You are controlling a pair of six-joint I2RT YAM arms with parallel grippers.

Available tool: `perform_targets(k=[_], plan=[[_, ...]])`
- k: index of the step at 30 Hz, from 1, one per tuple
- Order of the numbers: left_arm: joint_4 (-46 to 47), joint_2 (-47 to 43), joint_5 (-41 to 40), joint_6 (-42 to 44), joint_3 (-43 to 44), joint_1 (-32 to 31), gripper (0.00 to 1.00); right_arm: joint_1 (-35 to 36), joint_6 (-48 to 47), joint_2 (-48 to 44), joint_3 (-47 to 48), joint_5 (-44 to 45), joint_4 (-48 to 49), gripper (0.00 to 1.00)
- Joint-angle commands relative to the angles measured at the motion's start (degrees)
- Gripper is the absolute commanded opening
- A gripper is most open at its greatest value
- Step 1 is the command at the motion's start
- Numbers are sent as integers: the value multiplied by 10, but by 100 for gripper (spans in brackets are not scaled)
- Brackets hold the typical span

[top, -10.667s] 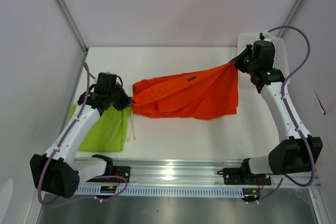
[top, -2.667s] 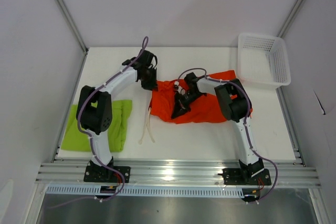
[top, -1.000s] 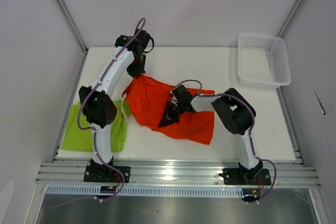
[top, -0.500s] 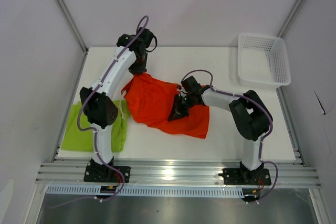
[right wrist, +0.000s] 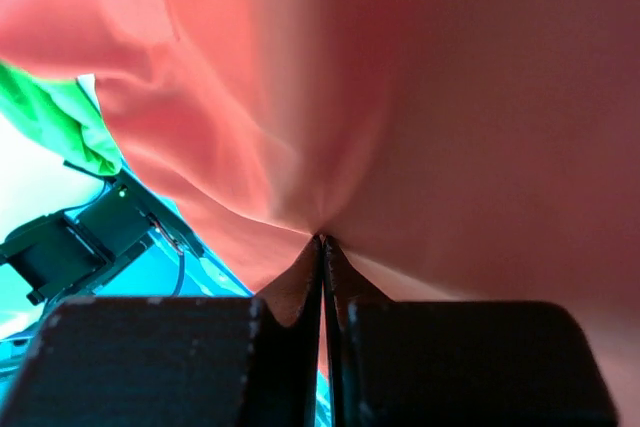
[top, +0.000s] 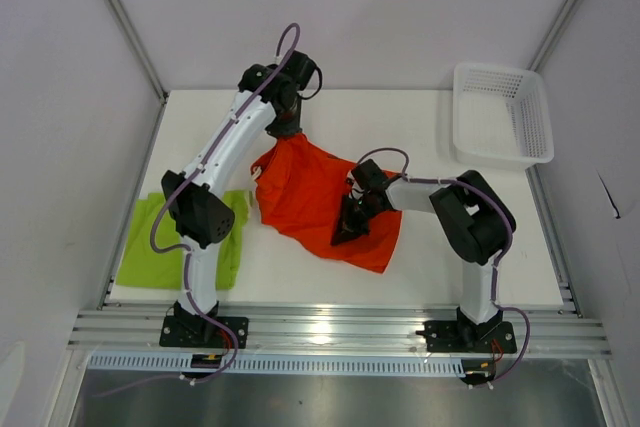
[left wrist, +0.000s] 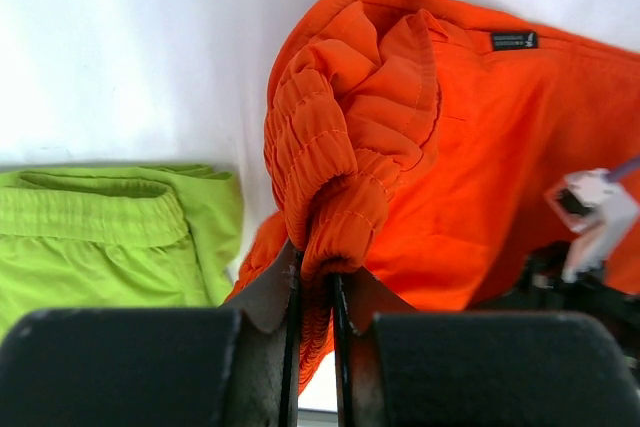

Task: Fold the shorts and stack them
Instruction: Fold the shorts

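The orange-red shorts (top: 310, 197) hang between both grippers over the middle of the table, spread as a slanted sheet. My left gripper (top: 285, 130) is shut on their gathered elastic waistband (left wrist: 330, 177) at the upper left, holding it raised. My right gripper (top: 345, 232) is shut on a thin fold of the same shorts (right wrist: 400, 97) at their lower middle. The lime green shorts (top: 170, 242) lie folded at the table's left front edge, partly behind the left arm; they also show in the left wrist view (left wrist: 100, 237).
A white mesh basket (top: 500, 117) stands at the back right corner. The left arm reaches far across the table's left half. The aluminium rail (top: 330, 332) runs along the near edge.
Both grippers have carried the orange-red shorts; the left one moved a little right and back, the right one moved far down and to the left, and the cloth now hangs more stretched between them.
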Motion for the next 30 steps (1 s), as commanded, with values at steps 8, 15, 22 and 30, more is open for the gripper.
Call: perform_targets(k=[8, 15, 22, 30], plan=[[-64, -24, -7, -39, 6, -58, 1, 106, 152, 48, -54, 50, 228, 0], [-64, -53, -30, -48, -30, -108, 1, 106, 305, 69, -134, 34, 428, 0], [-61, -89, -80, -47, -61, -167, 2, 93, 348, 80, -155, 17, 515, 0], [-63, -93, -156, -15, -101, -235, 4, 78, 434, 111, -190, 10, 646, 0]])
